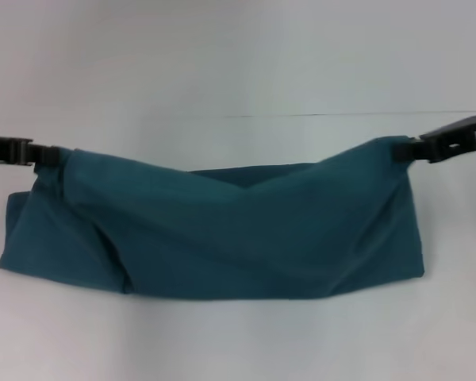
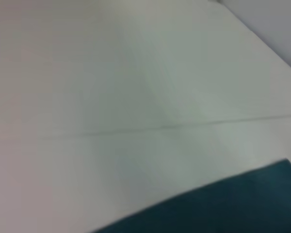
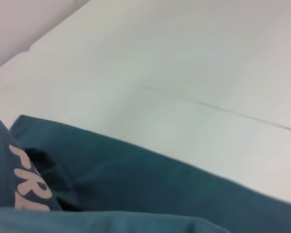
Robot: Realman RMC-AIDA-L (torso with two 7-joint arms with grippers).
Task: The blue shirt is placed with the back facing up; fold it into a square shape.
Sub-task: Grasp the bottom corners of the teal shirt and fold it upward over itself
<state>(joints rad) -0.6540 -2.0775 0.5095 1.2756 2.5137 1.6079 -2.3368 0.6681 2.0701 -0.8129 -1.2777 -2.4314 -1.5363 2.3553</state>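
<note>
Left tool [image 1: 54, 155] pinching the upper left corner of the blue shirt [image 1: 222, 238]; right tool [image 1: 404, 149] pinching the upper right corner, both clamped on cloth and raised off the bench [image 1: 222, 63]. Between them, the held edge sagging in a shallow dip at the middle, lower portion resting on the bench near the robot, plain side facing the head camera, pale lettering [image 3: 31, 182] visible only in the right wrist view. Step in hand, by the look of it: carrying the lifted edge over for a fold. To do well: keep both tools level and evenly apart to take up the sag, travel together, lay the edge squarely on the lower hem. Risk: uneven pull skewing the crease, left sleeve bunching under.
</note>
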